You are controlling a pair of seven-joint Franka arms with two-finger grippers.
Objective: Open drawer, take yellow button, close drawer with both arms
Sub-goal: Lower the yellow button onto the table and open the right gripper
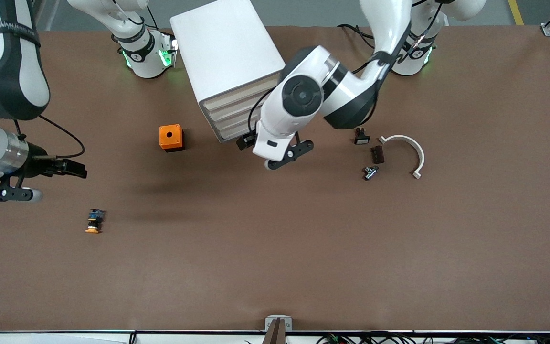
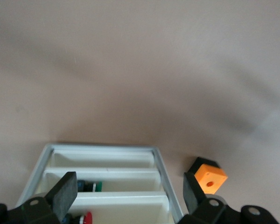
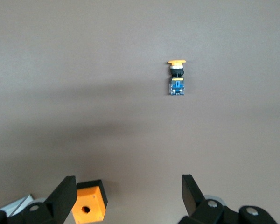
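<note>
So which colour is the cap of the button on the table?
Orange, on the button; the right wrist view shows it best.

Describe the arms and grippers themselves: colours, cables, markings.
Both arms are glossy white with black joint bands. The left arm has a round black joint cap; the right arm carries a black strap with white lettering and a silver wrist ring. Thin black cables run along both. The bases glow green. The left gripper and right gripper have black wedge-shaped fingers.

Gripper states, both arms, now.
Left gripper: open, empty, over the pulled-out drawer.
Right gripper: open, empty, over the table at the right arm's end, beside the button.
</note>
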